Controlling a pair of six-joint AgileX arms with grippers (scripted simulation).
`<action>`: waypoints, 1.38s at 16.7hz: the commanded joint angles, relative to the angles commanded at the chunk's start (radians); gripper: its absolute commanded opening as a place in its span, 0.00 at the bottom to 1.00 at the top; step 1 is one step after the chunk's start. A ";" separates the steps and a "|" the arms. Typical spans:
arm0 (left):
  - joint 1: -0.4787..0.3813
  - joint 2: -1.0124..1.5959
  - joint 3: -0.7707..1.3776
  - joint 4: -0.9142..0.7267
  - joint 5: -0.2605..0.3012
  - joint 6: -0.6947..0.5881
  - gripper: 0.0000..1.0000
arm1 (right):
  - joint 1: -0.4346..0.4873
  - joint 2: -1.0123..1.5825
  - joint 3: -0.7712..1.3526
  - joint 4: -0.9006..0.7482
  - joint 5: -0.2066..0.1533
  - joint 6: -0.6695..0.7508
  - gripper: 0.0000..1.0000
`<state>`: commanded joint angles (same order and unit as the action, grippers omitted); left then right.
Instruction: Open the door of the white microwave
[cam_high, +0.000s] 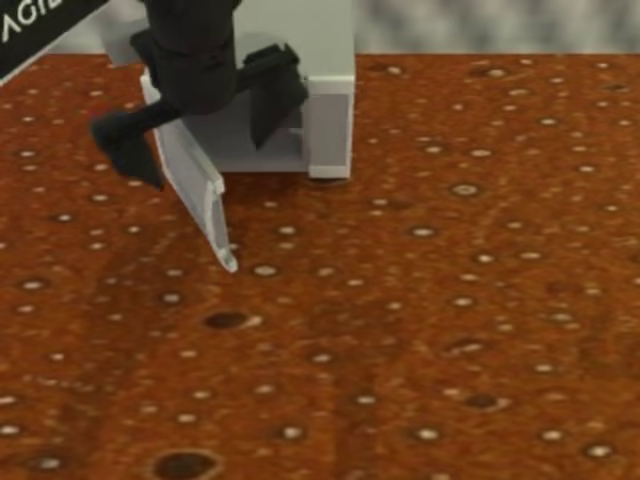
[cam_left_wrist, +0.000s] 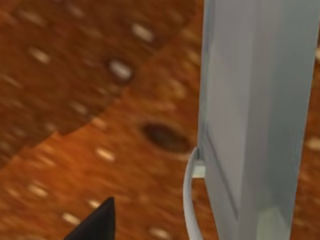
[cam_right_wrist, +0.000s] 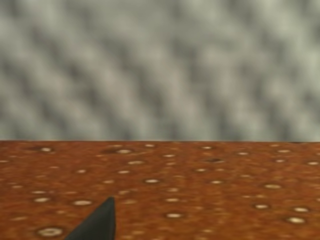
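Note:
The white microwave (cam_high: 325, 60) stands at the table's back, left of centre. Its door (cam_high: 193, 195) is swung well out toward the front left, and the dim cavity (cam_high: 240, 145) shows behind it. The slim handle (cam_high: 222, 228) runs along the door's free edge. My left gripper (cam_high: 205, 160) hangs over the microwave, open, with one finger outside the door and the other in front of the cavity. In the left wrist view the door (cam_left_wrist: 250, 100) and its handle (cam_left_wrist: 189, 200) stand beside one dark fingertip (cam_left_wrist: 100, 222). My right gripper is out of the top view; one of its fingertips (cam_right_wrist: 100, 220) shows over bare table.
The brown speckled table (cam_high: 420, 330) stretches to the front and right of the microwave. A grey wall (cam_right_wrist: 160, 70) rises behind the table's far edge. A dark link of my left arm with white lettering (cam_high: 35, 30) sits at the back left corner.

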<state>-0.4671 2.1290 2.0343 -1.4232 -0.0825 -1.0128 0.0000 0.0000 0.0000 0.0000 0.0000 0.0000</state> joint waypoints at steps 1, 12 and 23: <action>0.001 -0.009 -0.030 0.021 0.000 0.001 1.00 | 0.000 0.000 0.000 0.000 0.000 0.000 1.00; 0.004 -0.043 -0.140 0.097 0.000 0.003 1.00 | 0.000 0.000 0.000 0.000 0.000 0.000 1.00; 0.004 -0.043 -0.140 0.097 0.000 0.003 0.17 | 0.000 0.000 0.000 0.000 0.000 0.000 1.00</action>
<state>-0.4631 2.0855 1.8941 -1.3261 -0.0827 -1.0093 0.0000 0.0000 0.0000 0.0000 0.0000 0.0000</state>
